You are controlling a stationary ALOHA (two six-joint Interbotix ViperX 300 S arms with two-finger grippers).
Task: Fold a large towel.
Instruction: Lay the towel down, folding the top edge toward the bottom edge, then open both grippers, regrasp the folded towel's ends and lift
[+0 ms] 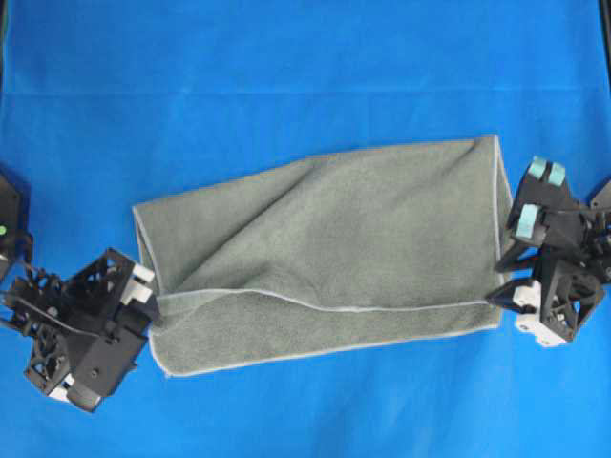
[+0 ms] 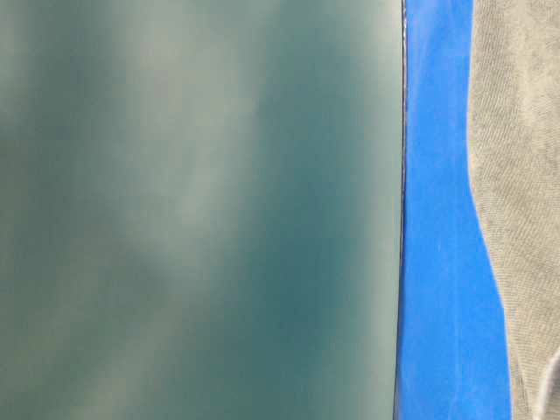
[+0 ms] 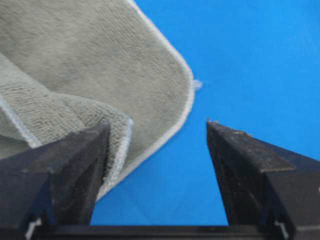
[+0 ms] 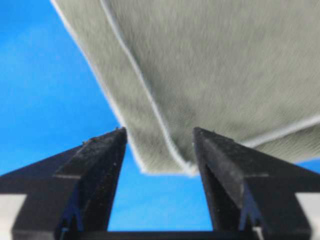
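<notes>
Blue counter (image 1: 286, 67) under everything. Grey-green towel (image 1: 334, 248) flat at centre, folded once, upper layer lying askew so a strip of lower layer shows along the near edge; pale stitched hems visible. Left tool (image 3: 157, 131) at towel's left end, fingers spread apart, nothing clamped; one finger (image 3: 75, 165) overlapping a folded corner, the other over bare blue. Right tool (image 4: 160, 137) at towel's right end, fingers likewise apart, towel corner lying loose between and beyond the tips. Table-level view mostly blurred dark green.
</notes>
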